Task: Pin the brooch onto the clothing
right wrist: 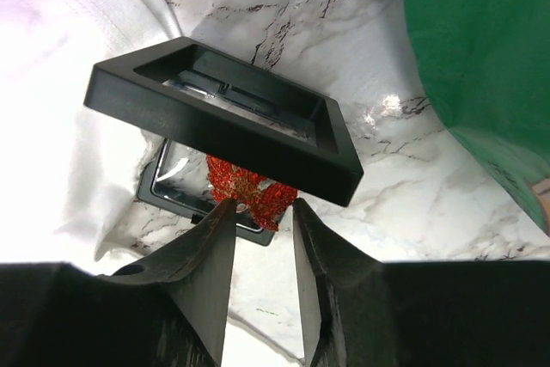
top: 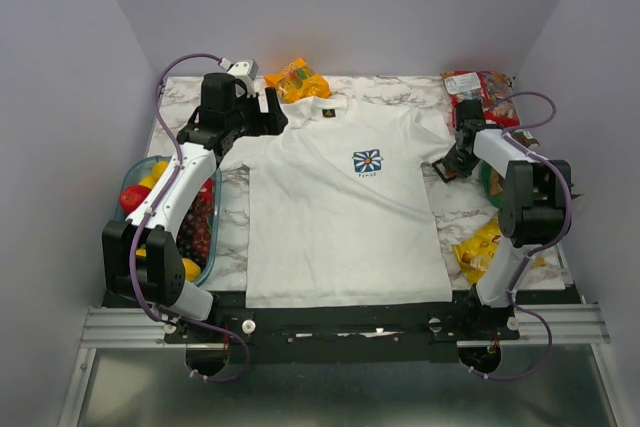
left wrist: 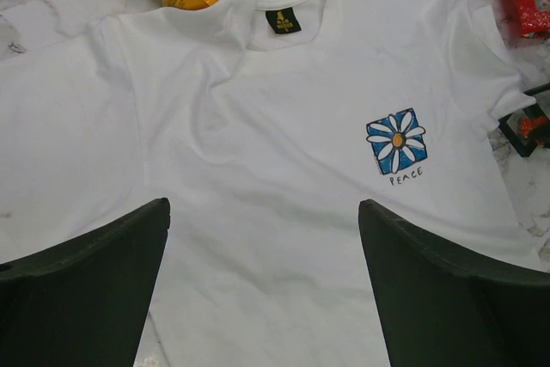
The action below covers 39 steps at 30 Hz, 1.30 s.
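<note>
The white T-shirt (top: 340, 227) lies flat on the marble table, its blue-and-white daisy print (top: 367, 161) on the chest; it also fills the left wrist view (left wrist: 258, 126). The red leaf-shaped brooch (right wrist: 249, 191) sits over the base of a small black box (right wrist: 172, 186) whose hinged lid (right wrist: 232, 118) stands open, just right of the shirt's sleeve. My right gripper (right wrist: 262, 205) is down at the box (top: 443, 172), fingertips closing on the brooch's lower edge. My left gripper (left wrist: 264, 204) hovers open and empty over the shirt's left shoulder area (top: 272, 112).
An orange snack bag (top: 296, 79) lies behind the collar. A red packet (top: 478, 87) is at the back right, a green object (top: 490, 182) and a yellow bag (top: 480, 247) on the right. A container of fruit (top: 190, 237) stands on the left.
</note>
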{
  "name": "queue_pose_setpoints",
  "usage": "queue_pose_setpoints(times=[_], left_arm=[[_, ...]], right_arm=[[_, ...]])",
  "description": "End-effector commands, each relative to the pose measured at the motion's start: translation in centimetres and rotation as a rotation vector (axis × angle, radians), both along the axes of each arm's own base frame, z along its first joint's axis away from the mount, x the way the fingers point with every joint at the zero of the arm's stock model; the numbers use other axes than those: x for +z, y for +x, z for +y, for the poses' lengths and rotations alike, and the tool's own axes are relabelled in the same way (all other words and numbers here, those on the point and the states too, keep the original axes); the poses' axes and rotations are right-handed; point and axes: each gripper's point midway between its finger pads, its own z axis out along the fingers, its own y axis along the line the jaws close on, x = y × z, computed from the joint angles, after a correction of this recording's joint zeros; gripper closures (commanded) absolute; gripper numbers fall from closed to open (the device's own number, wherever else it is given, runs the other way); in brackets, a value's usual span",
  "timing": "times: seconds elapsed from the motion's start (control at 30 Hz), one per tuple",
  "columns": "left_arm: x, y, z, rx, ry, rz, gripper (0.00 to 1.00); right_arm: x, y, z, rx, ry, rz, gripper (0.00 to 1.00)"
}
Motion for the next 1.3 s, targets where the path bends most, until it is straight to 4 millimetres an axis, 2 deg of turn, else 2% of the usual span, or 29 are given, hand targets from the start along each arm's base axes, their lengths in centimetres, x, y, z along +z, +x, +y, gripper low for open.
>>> queue_pose_setpoints(times=[0.0, 0.33, 0.73, 0.93, 1.03, 1.13, 1.2, 1.27], left_arm=[[1.3, -0.1, -0.2, -0.012, -0.026, -0.032, 0.01], [1.0, -0.1, -0.2, -0.010, -0.025, -0.025, 0.01], [0.8, -0.1, -0.3, -0.017, -0.031, -0.020, 0.01], [0.6, 0.0, -0.4, -0.019, -0.033, -0.013, 0.01], [0.5, 0.0, -0.4, -0.021, -0.031, -0.009, 0.01], [0.5, 0.0, -0.5, -0.024, -0.034, -0.008, 0.01], [0.4, 0.0, -0.7, -0.028, -0.044, -0.005, 0.01], [0.4, 0.1, -0.7, -0.031, -0.044, -0.004, 0.01]], right_arm=[[1.1, 0.2, -0.7, 0.002, -0.035, -0.035, 0.60], [1.1, 0.8, 0.0, 0.019, 0.001, -0.067, 0.72], [3.0, 1.3, 0.3, 0.008, 0.020, -0.147, 0.72], [2.5, 1.7, 0.5, 0.015, 0.031, -0.141, 0.73], [2.0, 0.9, 0.2, -0.004, 0.016, -0.112, 0.74], [1.6, 0.3, -0.5, -0.023, -0.020, -0.092, 0.65], [0.9, -0.4, -1.2, -0.040, -0.049, -0.044, 0.55], [1.0, -0.2, -1.2, -0.047, -0.051, -0.038, 0.50]])
